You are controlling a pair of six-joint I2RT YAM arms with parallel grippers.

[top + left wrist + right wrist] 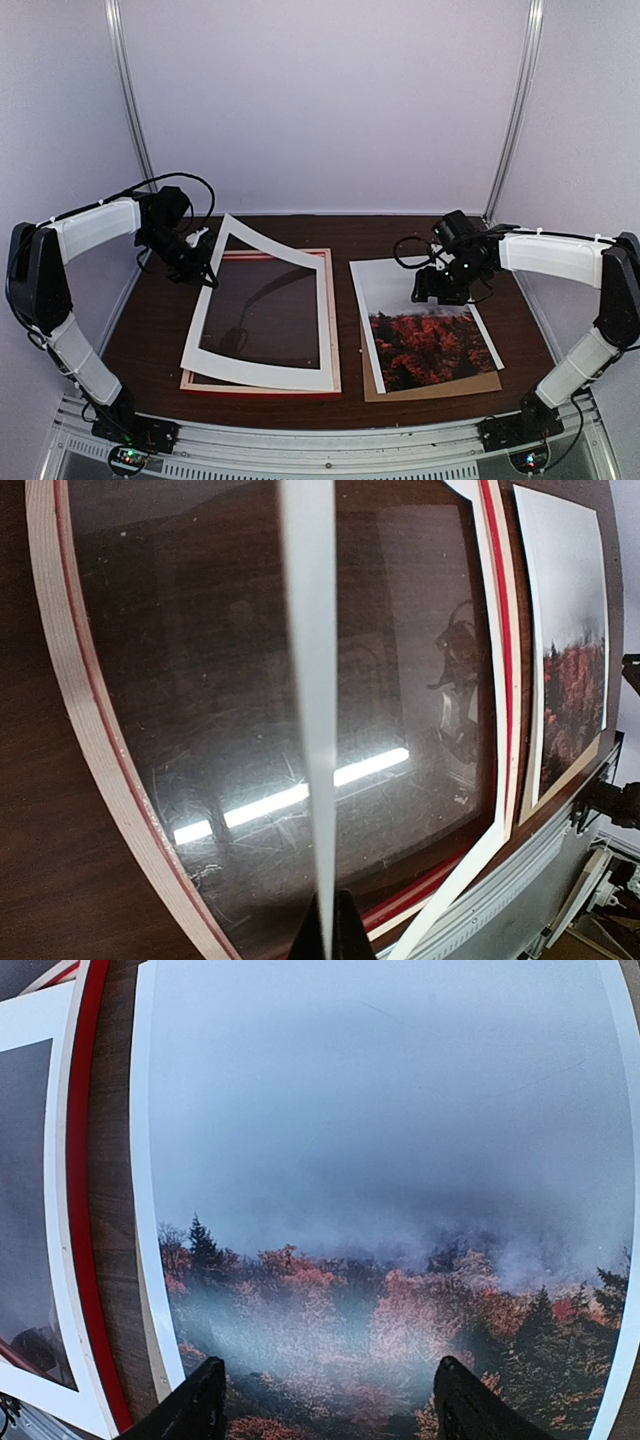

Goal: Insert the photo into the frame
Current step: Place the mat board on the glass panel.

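There is one frame (260, 391), one photo (425, 320), one white mat (265, 372) and one brown backing board (440, 385), with two arms and two grippers over one dark wooden table (150, 340).

The frame lies flat on the left half of the table, its short red side along the near edge. The mat rests on it askew, and its far-left corner is raised off the frame. The left gripper (205, 272) is partway along the mat's left side. The photo lies face up on the right half of the table, on top of the backing board, which sticks out at the photo's near side. It is apart from the frame, with a strip of bare table between them. The right gripper (437, 292) hangs over the photo's far, grey-sky part.

The left wrist view adds what the top view cannot: the mat (310, 680) runs edge-on straight into the dark fingers (345, 930), which are pressed together on it. It also shows a glossy pane (250, 730) inside the frame (75, 710), mirroring strip lights.

The right wrist view shows its fingers (200, 1405) spread wide with nothing between them, above the red trees of the photo (390, 1210). The tips do not touch the paper.
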